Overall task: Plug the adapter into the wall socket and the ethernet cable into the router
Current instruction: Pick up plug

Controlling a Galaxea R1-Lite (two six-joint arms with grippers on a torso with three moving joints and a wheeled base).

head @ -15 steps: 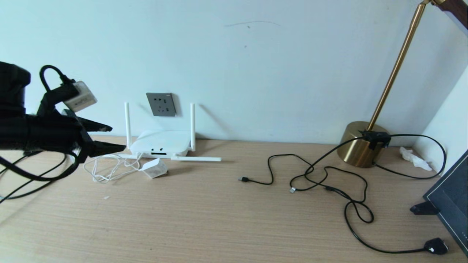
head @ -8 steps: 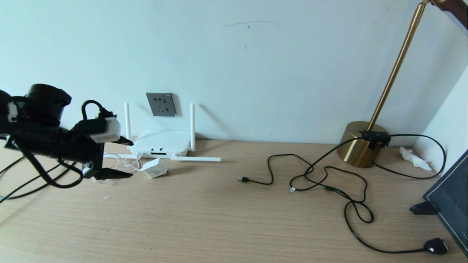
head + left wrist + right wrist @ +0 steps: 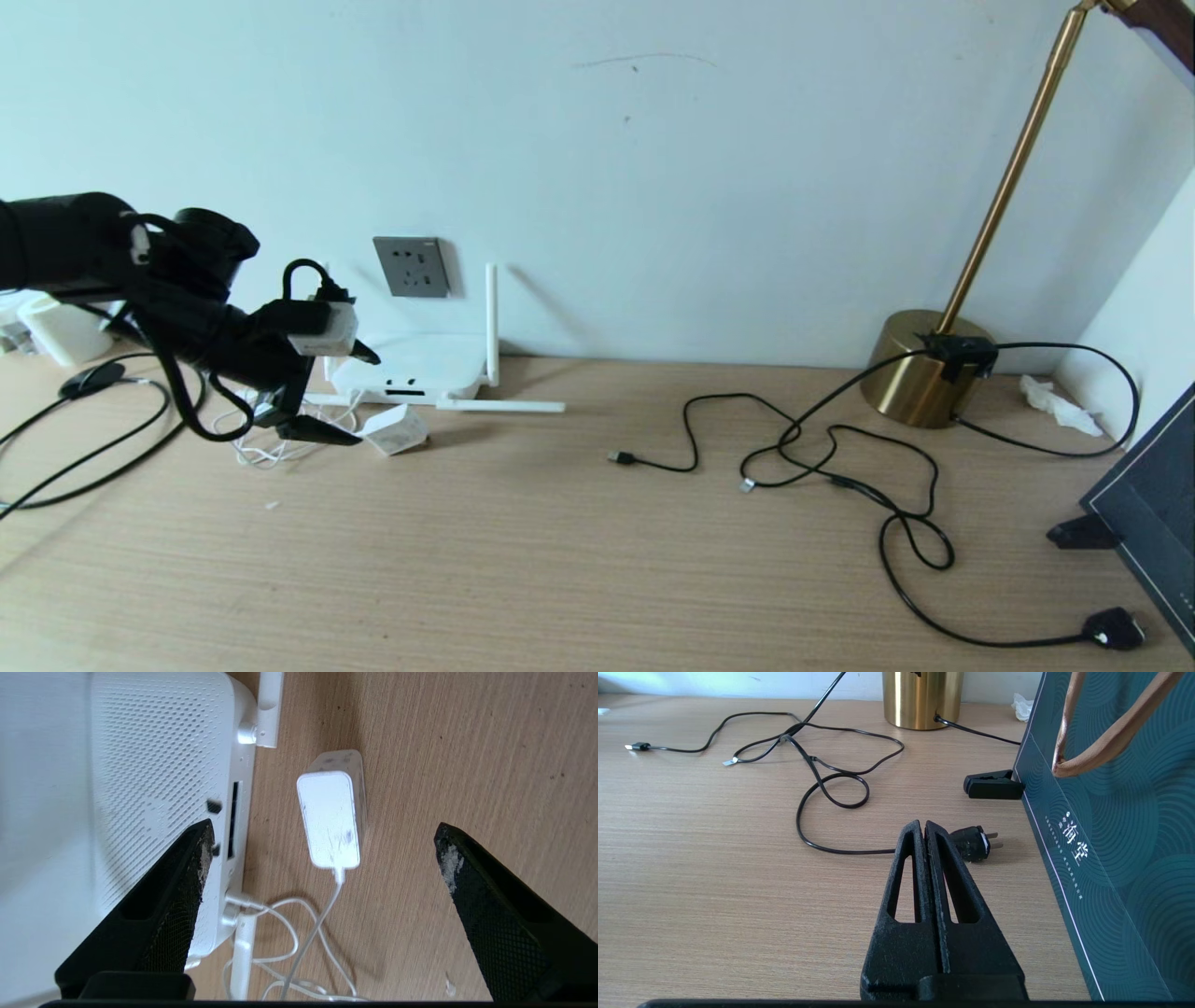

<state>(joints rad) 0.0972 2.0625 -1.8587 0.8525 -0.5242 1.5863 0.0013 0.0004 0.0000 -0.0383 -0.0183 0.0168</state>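
Left gripper (image 3: 345,392) hovers with jaws spread wide just above the white adapter (image 3: 332,812), which lies on the desk (image 3: 560,560) beside the router (image 3: 411,369), below the wall socket (image 3: 412,267). Right gripper (image 3: 927,833) rests closed near a black plug (image 3: 973,843)

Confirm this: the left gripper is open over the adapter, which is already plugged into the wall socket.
Not quite. The left gripper is open over the adapter, but the adapter lies on the desk beside the router, not in the wall socket. The left wrist view shows it; the head view shows the socket empty.
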